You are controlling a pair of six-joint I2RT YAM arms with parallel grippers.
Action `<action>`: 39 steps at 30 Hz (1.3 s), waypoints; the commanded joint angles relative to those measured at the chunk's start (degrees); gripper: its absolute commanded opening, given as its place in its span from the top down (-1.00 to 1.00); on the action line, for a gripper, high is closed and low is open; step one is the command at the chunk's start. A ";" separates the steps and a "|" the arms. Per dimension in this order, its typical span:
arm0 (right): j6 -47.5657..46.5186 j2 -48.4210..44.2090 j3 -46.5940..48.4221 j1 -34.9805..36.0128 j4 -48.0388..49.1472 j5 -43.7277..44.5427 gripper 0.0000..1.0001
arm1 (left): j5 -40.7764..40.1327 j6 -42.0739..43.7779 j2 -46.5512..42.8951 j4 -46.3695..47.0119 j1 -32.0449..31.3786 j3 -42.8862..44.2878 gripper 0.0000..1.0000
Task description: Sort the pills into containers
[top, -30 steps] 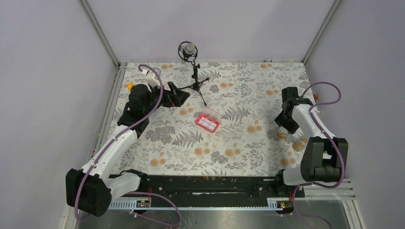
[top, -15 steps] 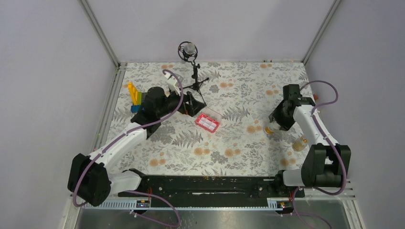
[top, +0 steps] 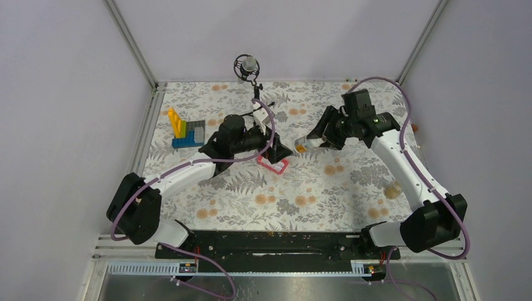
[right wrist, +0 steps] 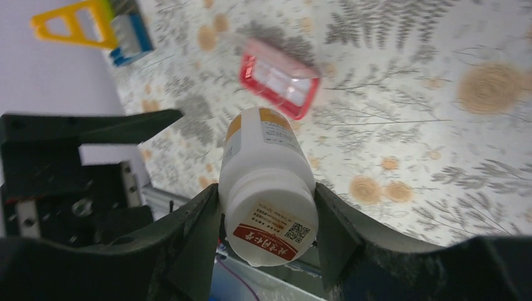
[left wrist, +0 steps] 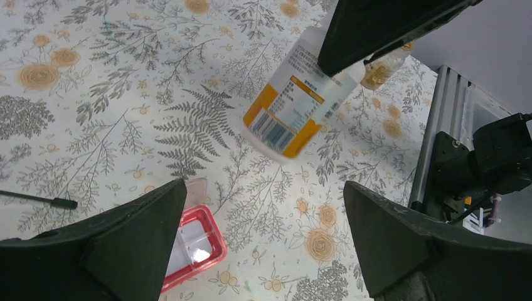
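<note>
Fingers (right wrist: 199, 233) of the right gripper (right wrist: 268, 238) are clamped on either side of the capped end of the white bottle (right wrist: 263, 157), which carries an orange label. The bottle lies tilted almost on its side in the grip, its base pointing left toward the pink box (right wrist: 279, 78). It appears lifted off the floral cloth (top: 313, 194). The right arm reaches in from the right side toward the middle of the table.

The left gripper (left wrist: 263, 185) has its jaws spread wide and holds nothing. It hovers over the pink box and covers the box's far part in the overhead view. The box has a clear lid folded back, and the compartments that show look white. The white bottle and the left fingertips are near each other but apart.

The clear bottle (top: 393, 189) stands on the cloth at the near right, well apart from both grippers. Yellowish pills (left wrist: 378, 75) show through its wall. A toy-brick block (top: 186, 132) sits at the far left, and a microphone stand (top: 256, 94) at the far middle.
</note>
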 commanded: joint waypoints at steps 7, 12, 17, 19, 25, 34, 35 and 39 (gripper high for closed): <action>-3.95 1.66 5.44 1.70 3.24 -16.10 0.14 | 11.39 2.83 4.11 6.19 -0.49 5.61 -0.93; -6.74 2.70 6.22 2.04 2.02 -19.75 0.13 | 18.18 4.22 5.81 4.30 -0.67 7.20 -0.85; -8.03 3.05 6.69 2.19 1.63 -21.59 0.10 | 18.50 4.57 6.97 4.09 -0.68 7.28 -0.71; -9.30 3.32 7.15 2.54 1.30 -22.27 0.07 | 19.60 4.44 7.67 3.30 -0.69 7.93 -0.57; -11.06 4.10 7.83 3.09 0.10 -22.94 0.05 | 21.18 4.24 8.40 2.89 -0.60 8.40 -0.02; -12.45 0.76 6.15 3.37 2.94 -19.72 -0.64 | 22.01 1.41 8.62 5.27 -0.36 9.08 0.81; -12.78 -0.06 5.87 3.31 4.13 -19.27 -0.73 | 22.49 0.30 8.46 6.47 -0.22 8.72 0.90; -13.61 -3.43 3.52 3.38 12.07 -21.39 -0.88 | 24.64 -7.66 7.32 15.86 0.97 5.79 1.00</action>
